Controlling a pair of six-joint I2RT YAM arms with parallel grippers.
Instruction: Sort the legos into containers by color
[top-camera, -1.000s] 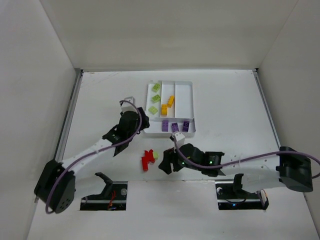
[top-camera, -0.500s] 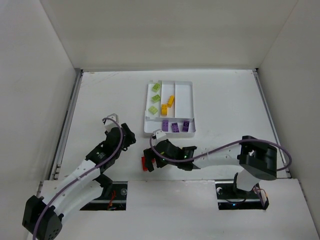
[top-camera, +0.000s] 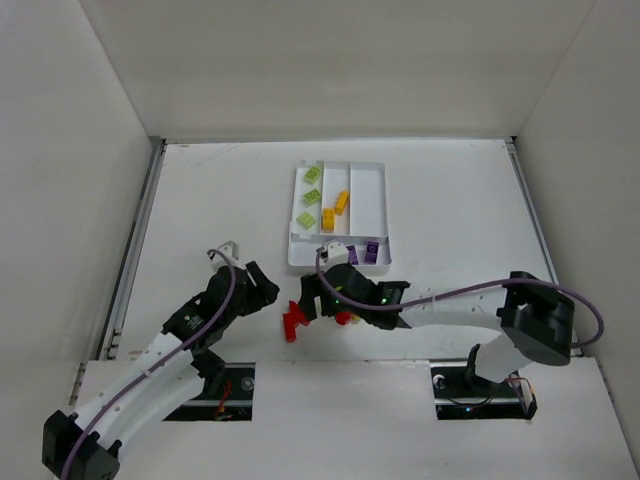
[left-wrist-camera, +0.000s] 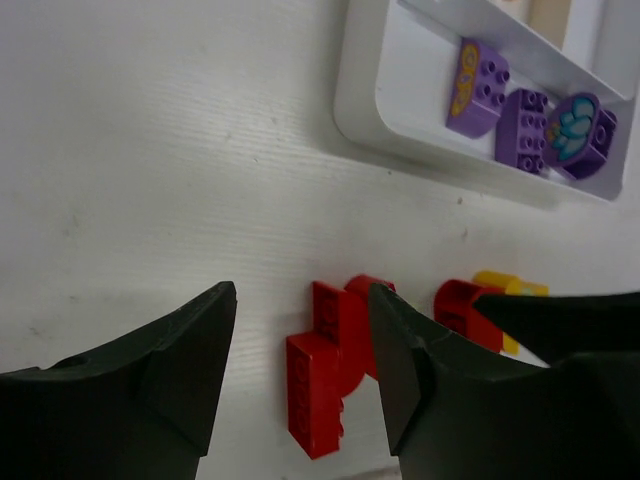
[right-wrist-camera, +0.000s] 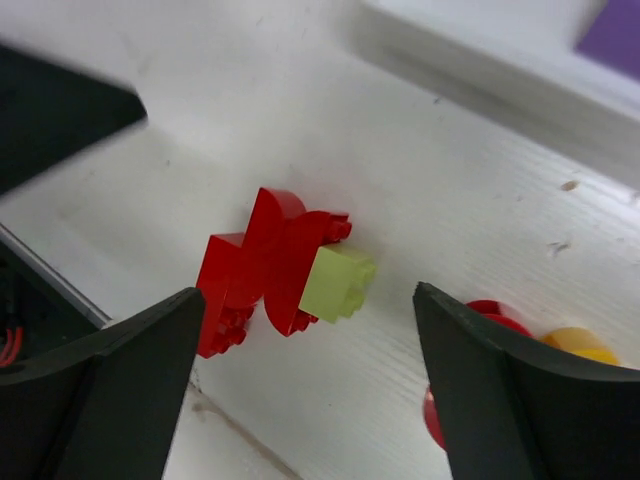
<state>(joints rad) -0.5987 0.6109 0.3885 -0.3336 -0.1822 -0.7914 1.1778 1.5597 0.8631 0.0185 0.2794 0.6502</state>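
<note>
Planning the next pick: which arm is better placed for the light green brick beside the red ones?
Right. The right gripper is wide open with the light green brick framed between its fingers. The left gripper is off to the side, narrower, and its camera misses that brick.

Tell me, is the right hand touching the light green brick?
Apart. The right wrist view shows the light green brick between the open fingers of the right hand; red bricks and bare table separate it from them.
</note>
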